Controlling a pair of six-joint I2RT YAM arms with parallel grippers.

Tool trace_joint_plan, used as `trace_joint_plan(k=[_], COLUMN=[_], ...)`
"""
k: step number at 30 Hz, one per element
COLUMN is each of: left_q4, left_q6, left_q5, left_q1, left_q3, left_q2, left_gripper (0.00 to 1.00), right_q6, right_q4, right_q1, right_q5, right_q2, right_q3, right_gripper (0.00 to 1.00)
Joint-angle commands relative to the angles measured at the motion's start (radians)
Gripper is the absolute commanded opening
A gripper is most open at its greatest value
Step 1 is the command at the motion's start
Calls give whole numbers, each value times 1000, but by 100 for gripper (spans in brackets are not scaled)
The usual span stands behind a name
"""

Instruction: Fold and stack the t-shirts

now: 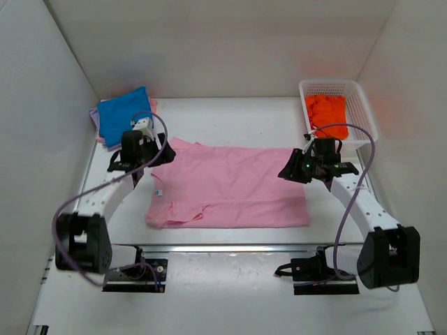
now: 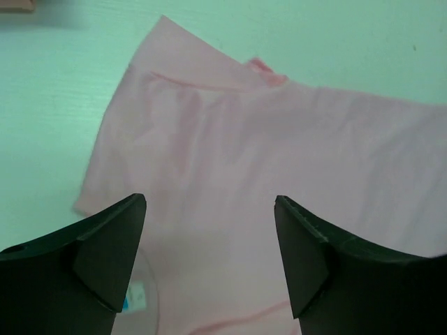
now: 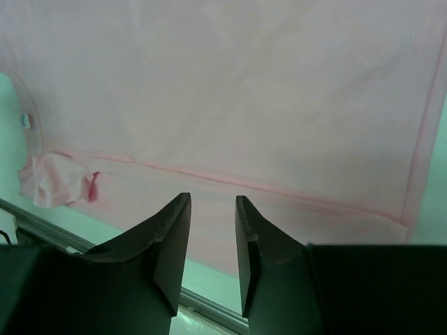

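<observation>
A light pink t-shirt (image 1: pixel 230 188) lies flat across the middle of the table. It fills the left wrist view (image 2: pixel 279 153) and the right wrist view (image 3: pixel 244 91). My left gripper (image 1: pixel 163 154) hovers over its back left sleeve, jaws wide open and empty (image 2: pixel 209 202). My right gripper (image 1: pixel 288 172) is over the shirt's right edge, jaws a narrow gap apart and empty (image 3: pixel 213 199). A folded bright blue t-shirt (image 1: pixel 124 114) lies at the back left on a pale lavender one (image 1: pixel 93 114), of which only an edge shows. An orange t-shirt (image 1: pixel 325 113) lies bunched in the basket.
A white lattice basket (image 1: pixel 363 112) stands at the back right, just behind my right arm. White walls close in the table on the left, back and right. A metal rail (image 1: pixel 230 248) runs along the table's near edge.
</observation>
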Motion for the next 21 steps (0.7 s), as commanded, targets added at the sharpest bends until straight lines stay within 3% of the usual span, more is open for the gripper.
trace_joint_plan(k=[1, 2, 9, 13, 17, 21], left_q4=[148, 183, 213, 218, 112, 147], left_q6=[98, 121, 110, 121, 150, 100], left_q5=[-14, -42, 79, 73, 27, 108], left_q1=[11, 6, 63, 52, 35, 51], left_q3=[98, 136, 351, 423, 540, 554], left_q2=[154, 212, 537, 649, 741, 790], left_gripper=[91, 99, 99, 99, 98, 98], right_q6=[-32, -34, -23, -29, -32, -35], right_q4=[46, 44, 85, 86, 95, 119], right_q1=[-13, -13, 6, 4, -12, -40], right_q5=[-19, -32, -48, -53, -39, -23], right_q2=[93, 112, 228, 280, 310, 349], right_q3=[60, 75, 121, 146, 159, 193], right_gripper=[29, 29, 25, 20, 16, 15])
